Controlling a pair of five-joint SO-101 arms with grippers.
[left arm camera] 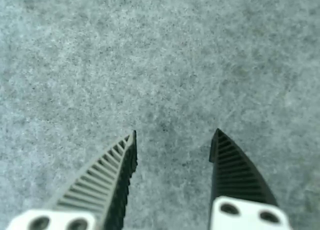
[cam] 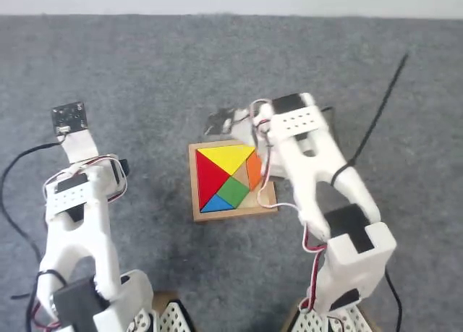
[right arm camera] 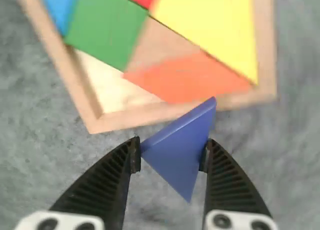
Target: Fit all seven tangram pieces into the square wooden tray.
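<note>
So the table (cam: 145, 71) had this grey, felt-ish covering all over. The square wooden tray (cam: 231, 213) sat flat on it, roughly mid-table. A thin black cable (cam: 387, 93) trailed across the grey off to one side.

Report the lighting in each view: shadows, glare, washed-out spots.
High view: soft, even light, no glare on the wooden tray. Right wrist view: a thin shadow lines the tray's inner wall; the blue triangle in the right gripper shows no glare. Left wrist view: left gripper over evenly lit grey carpet, no hard shadow.
</note>
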